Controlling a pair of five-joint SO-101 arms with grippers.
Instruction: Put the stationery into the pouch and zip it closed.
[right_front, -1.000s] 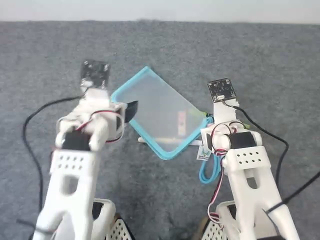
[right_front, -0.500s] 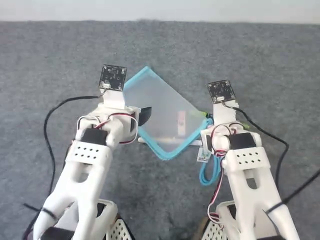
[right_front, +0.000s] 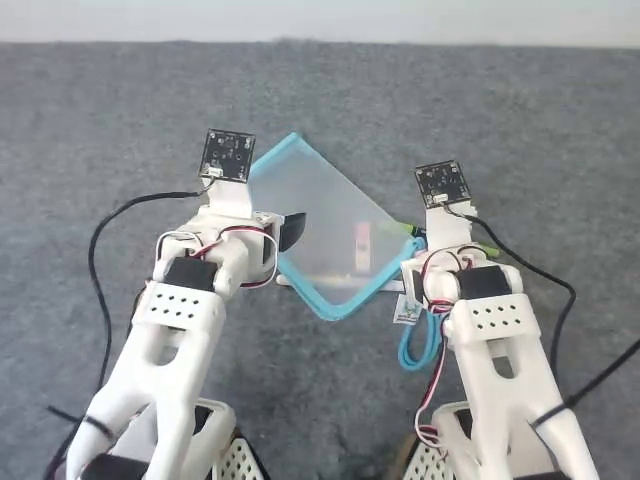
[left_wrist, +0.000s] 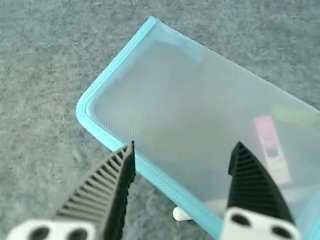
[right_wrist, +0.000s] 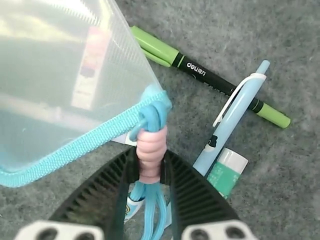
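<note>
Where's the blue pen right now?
Right wrist view: the blue pen lies outside the pouch, beside the right gripper, crossing the green marker, eraser alongside.

Grey carpet-like table top
Its fuzzy, speckled surface runs back to a pale strip along the far edge in the high view.

You are looking at white lettering running along the black band of the green pen. The pink label inside the pouch is showing marks too blurred for reading.
</note>
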